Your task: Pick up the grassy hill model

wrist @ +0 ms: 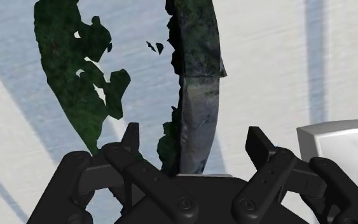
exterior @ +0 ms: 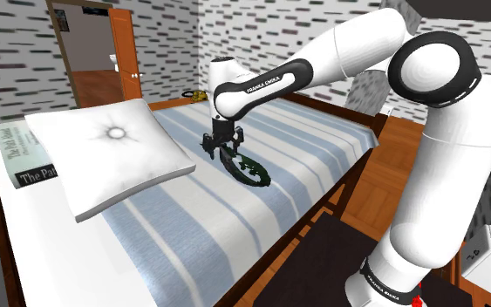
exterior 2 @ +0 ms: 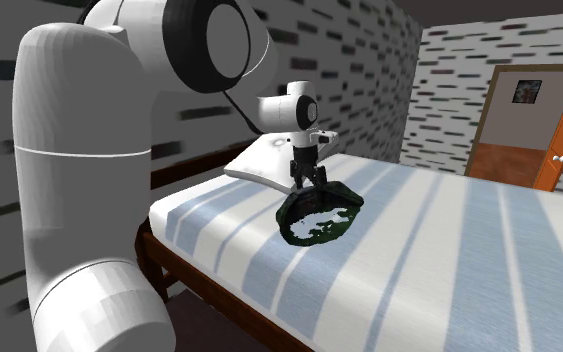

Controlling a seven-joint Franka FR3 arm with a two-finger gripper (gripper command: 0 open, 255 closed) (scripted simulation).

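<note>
On bed (exterior: 309,139), gripper (exterior: 224,150) at tilted hill model (exterior: 252,169)

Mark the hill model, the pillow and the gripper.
hill model (exterior 2: 319,213): second exterior view, middle of its mottled green face.
pillow (exterior: 112,135): shoulder view, its centre dimple.
gripper (exterior 2: 307,183): second exterior view, between the fingertips.

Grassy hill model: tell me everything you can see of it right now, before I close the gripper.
The grassy hill model looks like a thin, mottled dark green shell with ragged holes and a grey, rocky-looking rim. It lies on the blue-and-white striped bed cover, a little way from the white pillow. The gripper is right over it, open, with its fingers on either side of the grey rim and not visibly touching it.
</note>
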